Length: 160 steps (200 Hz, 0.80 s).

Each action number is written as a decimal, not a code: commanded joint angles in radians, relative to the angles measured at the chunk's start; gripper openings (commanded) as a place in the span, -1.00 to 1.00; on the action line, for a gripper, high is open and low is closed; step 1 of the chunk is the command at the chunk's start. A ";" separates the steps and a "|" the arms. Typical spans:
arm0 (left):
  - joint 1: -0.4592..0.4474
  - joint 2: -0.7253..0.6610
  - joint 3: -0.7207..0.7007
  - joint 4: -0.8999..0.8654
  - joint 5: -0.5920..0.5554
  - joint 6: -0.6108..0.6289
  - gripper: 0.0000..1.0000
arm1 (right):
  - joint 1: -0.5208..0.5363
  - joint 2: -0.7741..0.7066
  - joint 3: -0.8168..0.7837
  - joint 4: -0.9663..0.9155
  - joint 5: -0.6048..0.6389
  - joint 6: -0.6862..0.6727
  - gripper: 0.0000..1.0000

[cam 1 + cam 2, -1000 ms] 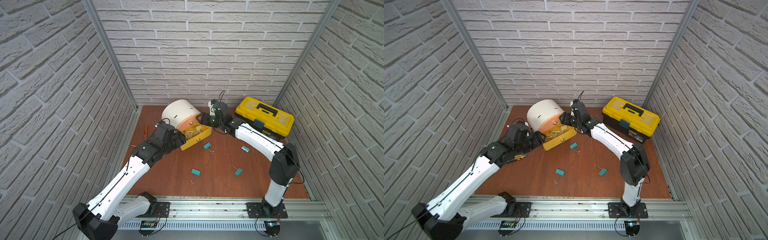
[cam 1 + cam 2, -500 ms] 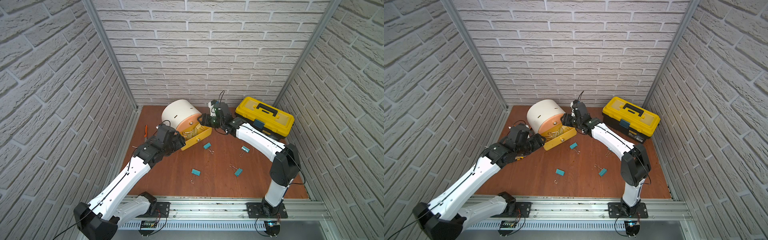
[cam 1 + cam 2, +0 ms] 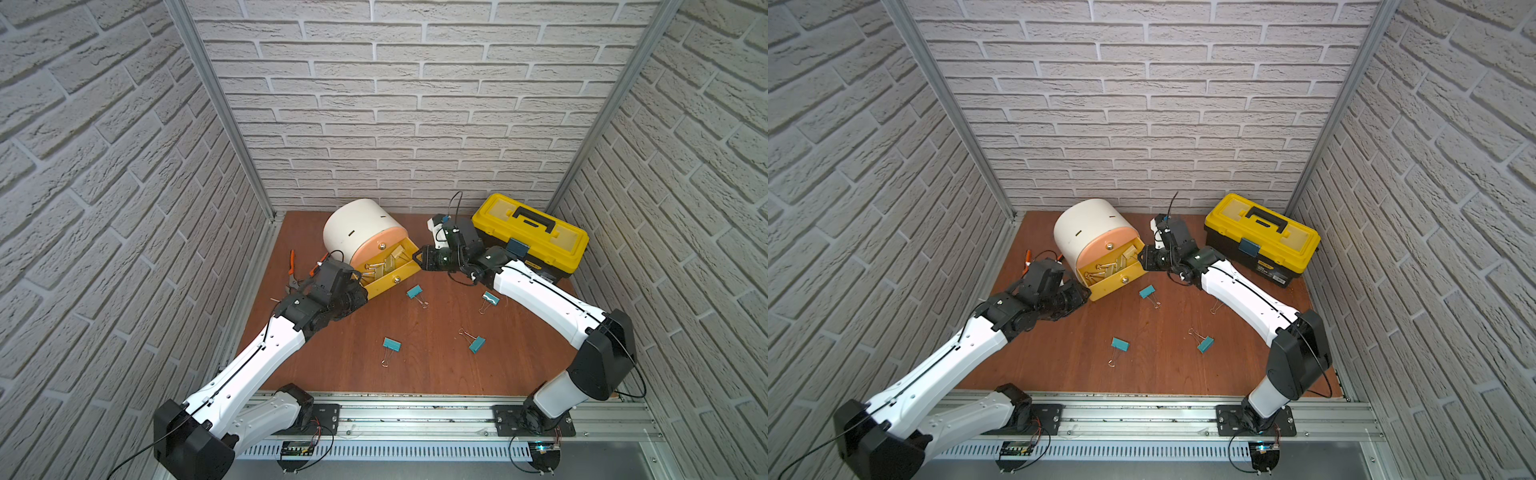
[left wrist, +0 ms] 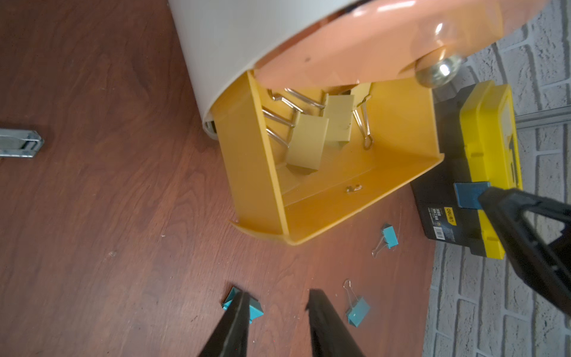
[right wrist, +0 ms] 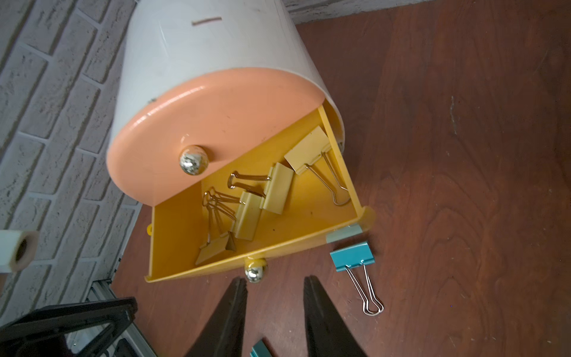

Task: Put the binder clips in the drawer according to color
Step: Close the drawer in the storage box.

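A: The fingers?
B: Left fingers (image 4: 231,327) apart, empty, near the open yellow drawer (image 4: 253,160). Right fingers (image 5: 228,312) apart, empty, just beside its knob (image 5: 254,272).
A: The clips?
B: Yellow clips (image 5: 278,191) lie in that drawer; the cabinet (image 3: 357,228) stands at the table's (image 3: 415,374) back edge. Four teal clips (image 3: 392,344) lie mid-table.
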 commanded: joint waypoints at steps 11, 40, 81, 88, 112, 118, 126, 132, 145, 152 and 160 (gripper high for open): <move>-0.005 0.026 -0.021 0.087 0.041 -0.017 -0.59 | -0.017 -0.027 -0.052 -0.016 -0.008 -0.003 -0.53; -0.004 0.056 -0.033 0.127 0.053 -0.029 -0.78 | -0.037 -0.005 -0.071 0.001 -0.036 0.022 -0.74; -0.001 0.096 -0.037 0.159 0.053 -0.042 -1.00 | -0.066 0.041 -0.064 0.024 -0.084 0.057 -0.95; 0.001 0.103 -0.033 0.162 0.053 -0.041 -1.00 | -0.071 0.049 -0.060 0.028 -0.093 0.059 -0.96; 0.006 0.119 -0.029 0.171 0.042 -0.040 -1.00 | -0.082 0.075 -0.046 0.035 -0.116 0.063 -0.96; 0.008 0.123 -0.028 0.173 0.039 -0.040 -1.00 | -0.084 0.082 -0.041 0.036 -0.120 0.063 -0.95; 0.011 0.127 -0.025 0.175 0.035 -0.039 -1.00 | -0.087 0.091 -0.034 0.036 -0.126 0.062 -0.95; 0.014 0.131 -0.025 0.175 0.030 -0.038 -1.00 | -0.089 0.098 -0.028 0.038 -0.132 0.062 -0.95; 0.017 0.136 -0.021 0.178 0.024 -0.037 -1.00 | -0.094 0.111 -0.015 0.040 -0.140 0.063 -0.95; 0.020 0.139 -0.018 0.180 0.022 -0.036 -1.00 | -0.097 0.119 -0.008 0.042 -0.145 0.066 -0.95; 0.023 0.145 -0.016 0.184 0.020 -0.037 -1.00 | -0.101 0.128 0.000 0.046 -0.154 0.069 -0.95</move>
